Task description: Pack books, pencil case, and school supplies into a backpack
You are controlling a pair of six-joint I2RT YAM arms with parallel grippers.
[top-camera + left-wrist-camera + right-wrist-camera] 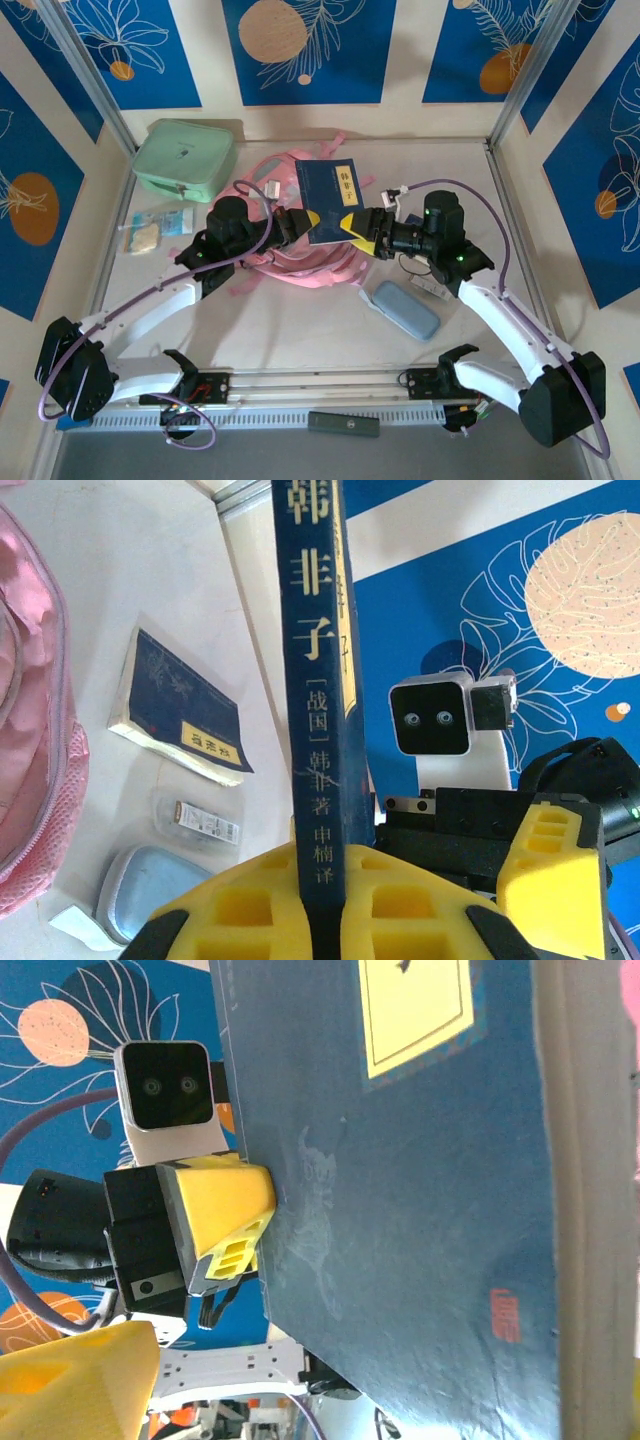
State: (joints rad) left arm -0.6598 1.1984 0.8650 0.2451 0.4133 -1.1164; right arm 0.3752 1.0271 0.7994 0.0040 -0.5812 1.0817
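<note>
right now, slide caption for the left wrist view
Left tool shut on a navy book, with a second book and the pink backpack beyond

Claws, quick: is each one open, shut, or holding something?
Left gripper: shut, holding the blue book.
Right gripper: open, close beside the same book, not gripping it.

We are seeing a dark navy book [328, 192] wearing a yellow label strip with dark characters at centre frame, above the pink backpack [300, 268]. A mint-green case [185, 160] is showing upper left, a grey-blue pencil case [405, 308] lower right. The left gripper [320, 915] is showing yellow pads [240, 910] low in its wrist view. Blue wall panels [300, 45] are carrying white leaf lines and orange discs
</note>
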